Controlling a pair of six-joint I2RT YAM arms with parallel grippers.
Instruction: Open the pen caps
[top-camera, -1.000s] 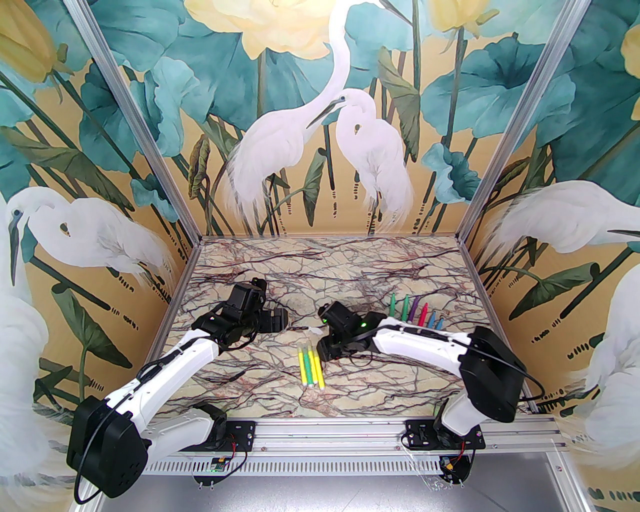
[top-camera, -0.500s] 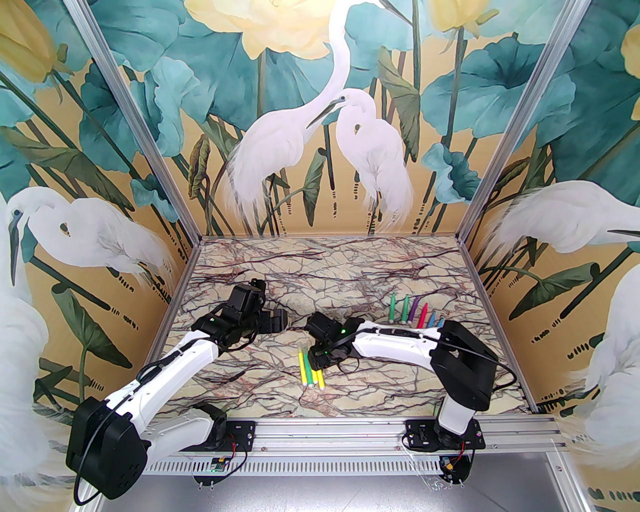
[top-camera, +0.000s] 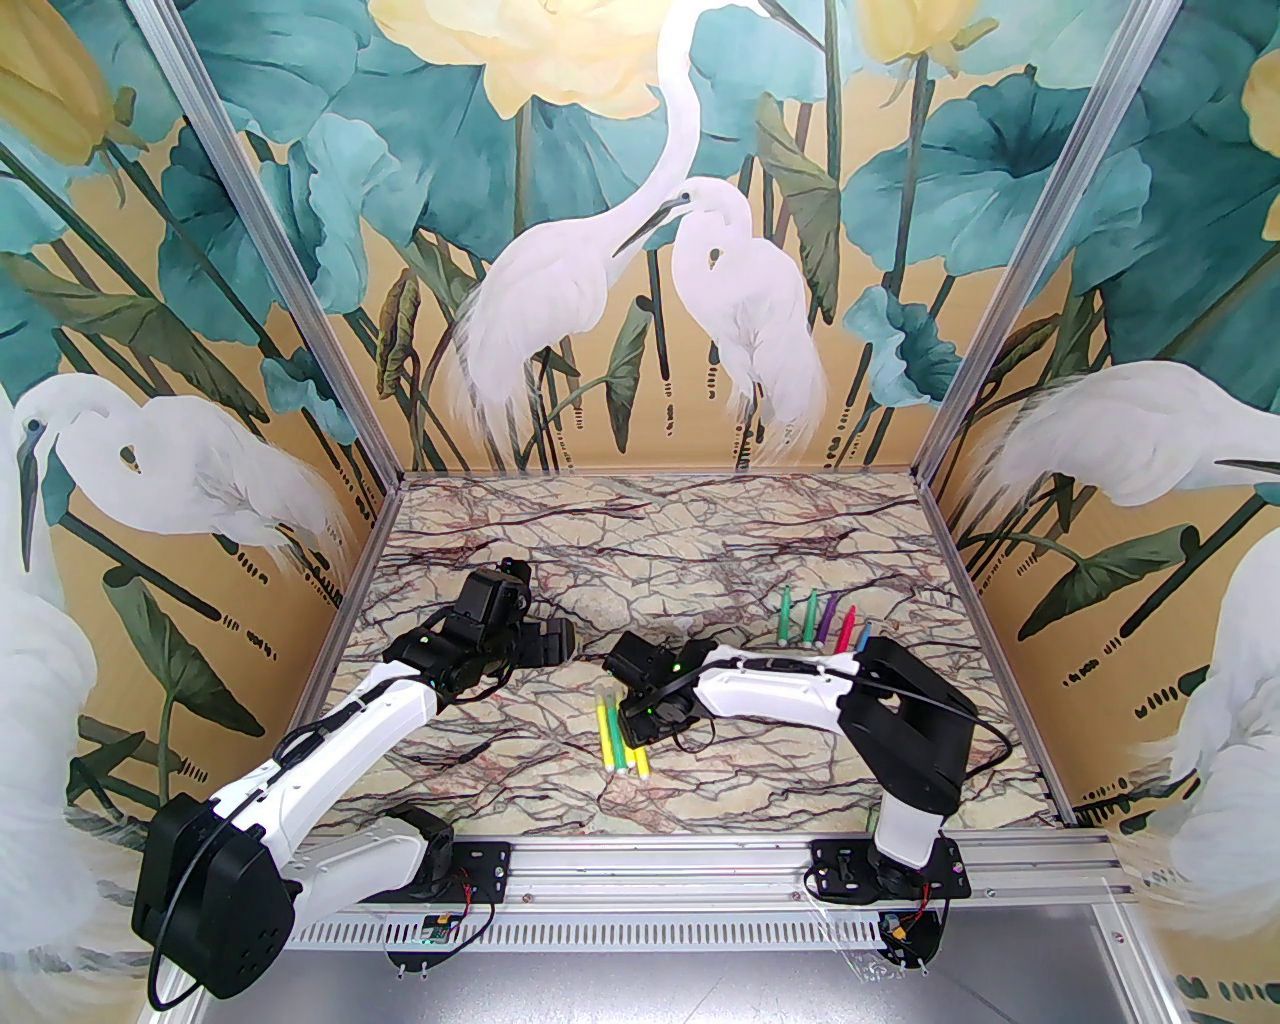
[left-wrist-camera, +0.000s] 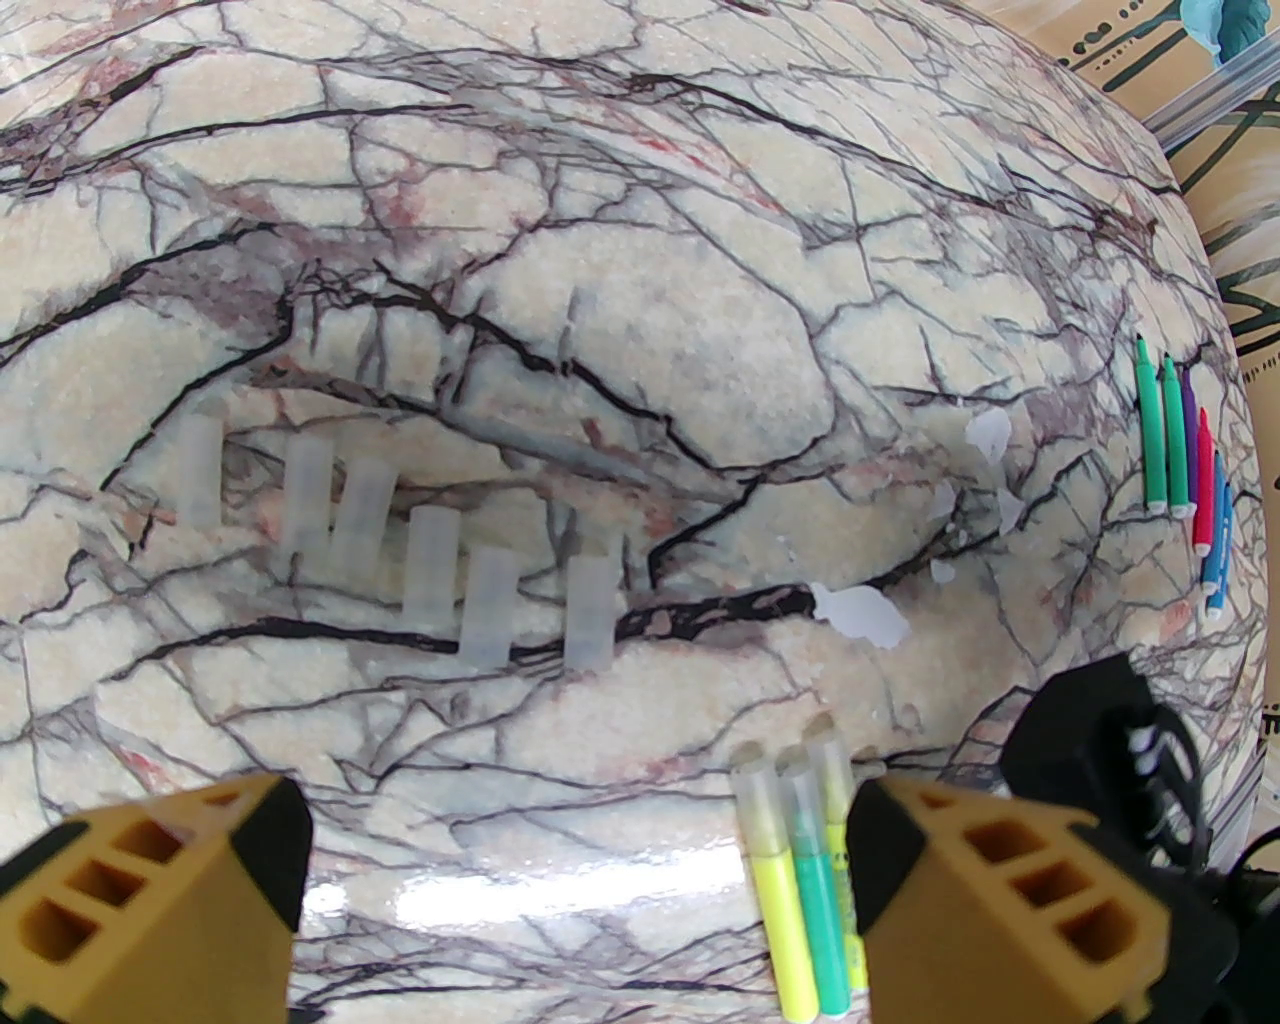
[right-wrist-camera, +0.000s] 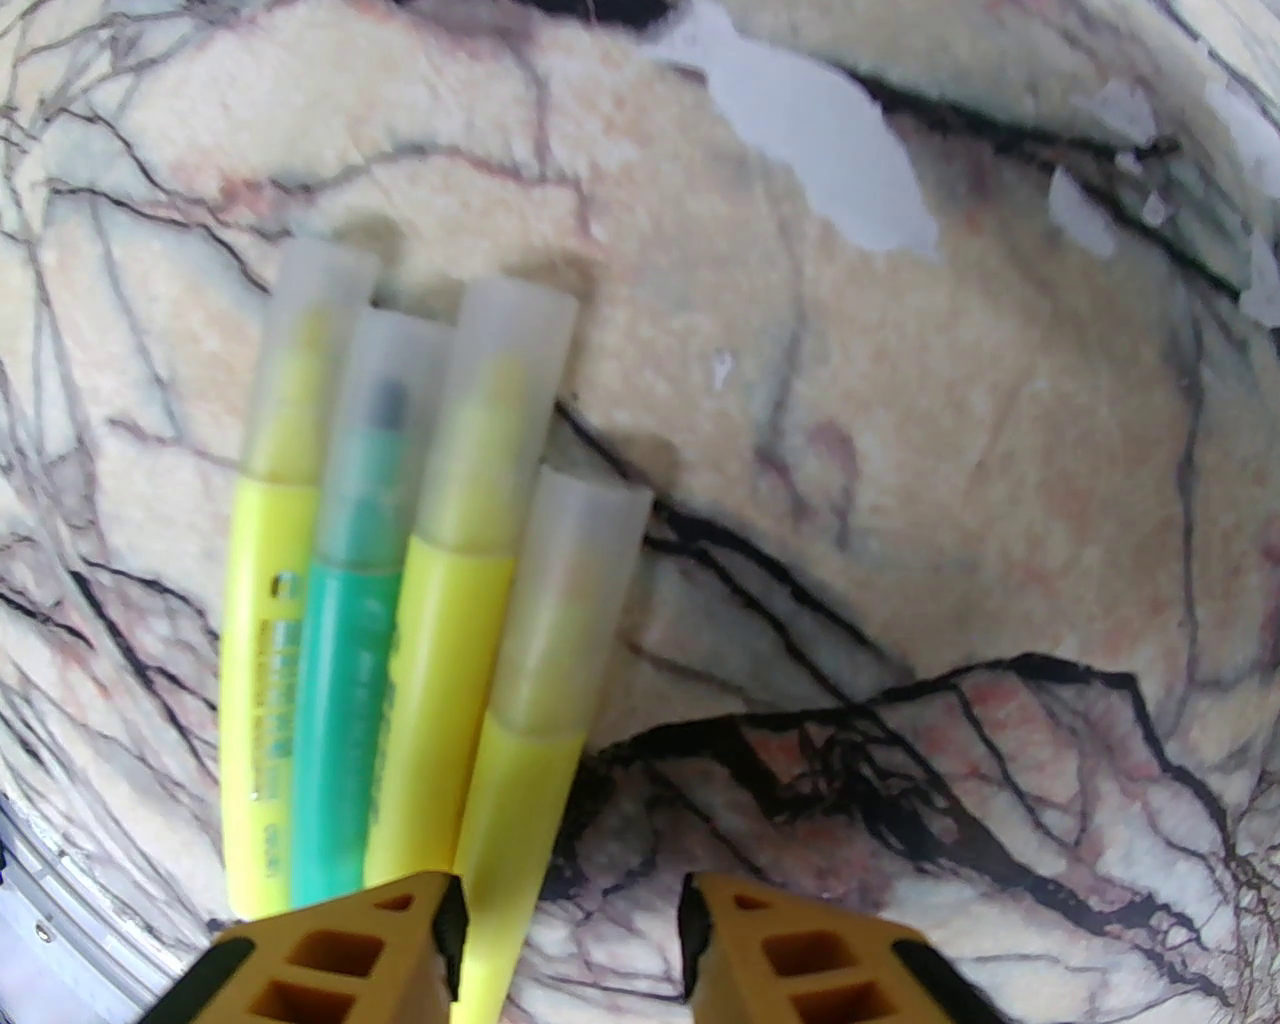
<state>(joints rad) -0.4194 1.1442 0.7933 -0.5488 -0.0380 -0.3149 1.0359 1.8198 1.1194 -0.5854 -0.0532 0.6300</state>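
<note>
Four capped pens lie side by side, three yellow and one green, each with a translucent pen cap on its tip. My right gripper hovers open just above their barrels, the rightmost yellow pen running under its left finger. From above, this gripper covers the right side of the bundle. Several loose pen caps lie in a row on the marble. My left gripper is wide open and holds nothing; it hangs left of the bundle.
Several uncapped pens in green, purple, pink and blue lie fanned at the right rear, also seen from the left wrist. White chipped patches mark the marble table. Printed walls enclose three sides.
My right arm has swung left and toward the near edge, coming over the capped pens, its jaws narrowing slightly. The left arm has stayed where it was.
</note>
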